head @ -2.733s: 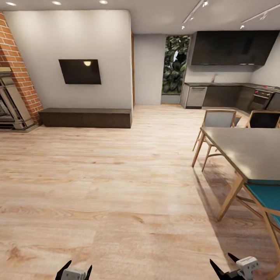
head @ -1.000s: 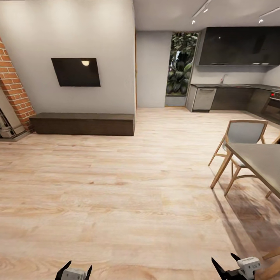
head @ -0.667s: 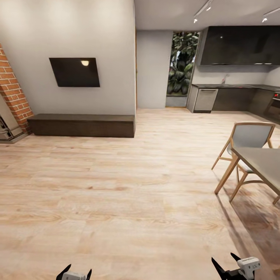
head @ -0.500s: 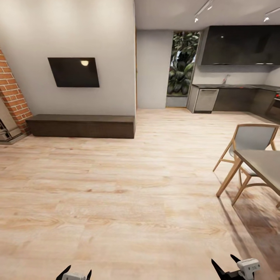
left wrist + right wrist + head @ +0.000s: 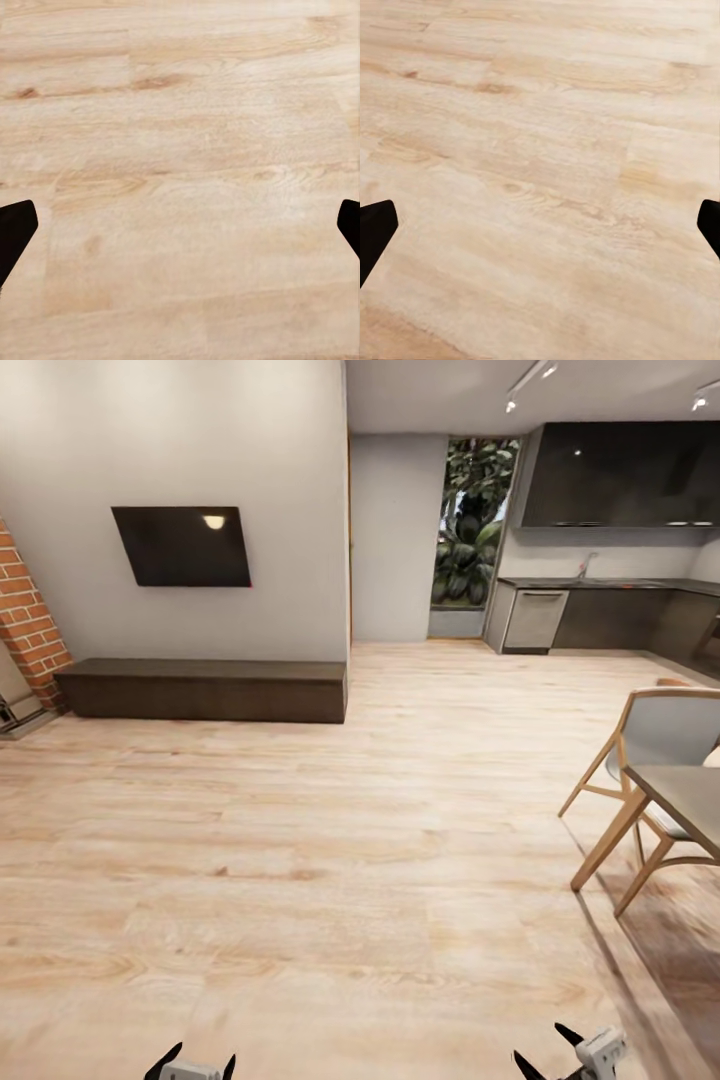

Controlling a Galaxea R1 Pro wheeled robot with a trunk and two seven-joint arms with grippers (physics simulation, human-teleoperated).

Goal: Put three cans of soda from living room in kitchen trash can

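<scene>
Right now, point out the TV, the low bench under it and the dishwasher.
TV (image 5: 182, 546), head view, screen centre.
Low bench (image 5: 200, 690), head view, front face.
Dishwasher (image 5: 538, 620), head view, door panel.

The head view's lower edge cuts off both the left hand (image 5: 192, 1068) and the right hand (image 5: 562, 1055). The brick fireplace (image 5: 24, 622), dining surface (image 5: 692, 800) and kitchen cabinets (image 5: 640, 618) run off the sides.

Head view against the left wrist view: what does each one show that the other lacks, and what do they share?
The head view alone takes in the room: wall TV, low dark bench, brick fireplace, kitchen cabinets, chair and table. The left wrist view alone shows bare boards between the left hand's spread fingertips. Both show the wood floor.
</scene>
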